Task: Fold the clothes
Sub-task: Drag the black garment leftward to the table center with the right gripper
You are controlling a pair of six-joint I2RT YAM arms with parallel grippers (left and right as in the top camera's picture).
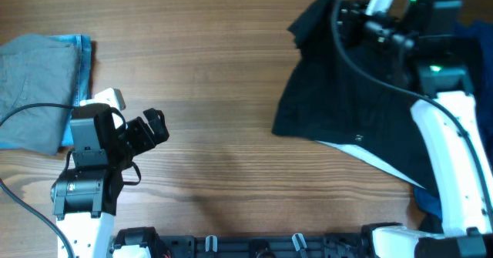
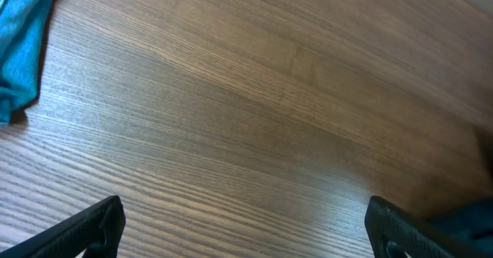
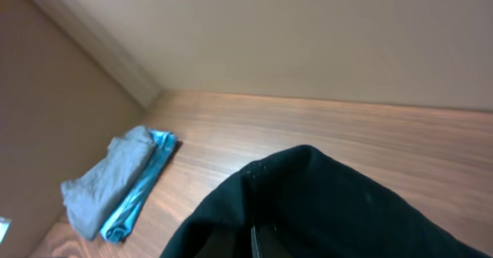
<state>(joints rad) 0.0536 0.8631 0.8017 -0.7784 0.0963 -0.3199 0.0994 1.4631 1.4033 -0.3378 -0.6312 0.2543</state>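
A large plain black shirt lies spread at the right of the table, its far edge lifted. My right gripper is shut on that far edge and holds it up; in the right wrist view the black fabric drapes over and hides the fingers. My left gripper is open and empty over bare wood at the left front; its two fingertips show wide apart. A folded grey garment lies on a light blue one at the far left.
The grey and light blue stack also shows in the right wrist view, and the blue edge in the left wrist view. A royal blue piece peeks out under the right arm. Black fixtures line the table's front edge.
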